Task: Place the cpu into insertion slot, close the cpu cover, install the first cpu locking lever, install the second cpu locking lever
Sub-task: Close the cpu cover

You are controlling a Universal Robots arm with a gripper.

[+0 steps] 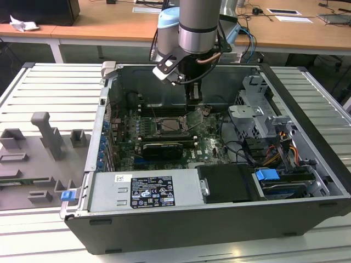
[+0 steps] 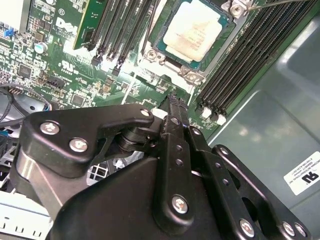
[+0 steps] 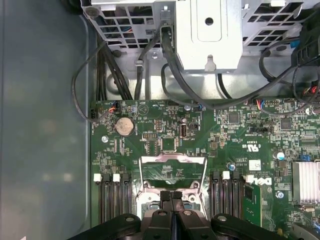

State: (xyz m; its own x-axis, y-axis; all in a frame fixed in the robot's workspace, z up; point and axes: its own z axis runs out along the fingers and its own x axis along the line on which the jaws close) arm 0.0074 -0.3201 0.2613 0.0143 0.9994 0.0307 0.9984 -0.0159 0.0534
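cpu point(image 2: 192, 31) seated in insertion slot point(image 2: 192, 74) | cpu cover point(image 3: 172, 159) stands open, just beyond hand point(image 3: 171, 194) | hand narrow, fingers pressed together, holding nothing

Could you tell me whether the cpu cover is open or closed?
Open. In the first wrist view the cpu cover is swung back off the socket; in the second wrist view the cpu lies uncovered.

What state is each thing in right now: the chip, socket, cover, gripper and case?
cpu: seated in the insertion slot, metal top up.
insertion slot: filled, uncovered.
cpu cover: open, folded back off the slot.
gripper: shut, empty, tips close to the cpu cover.
computer case: open, side panel off.
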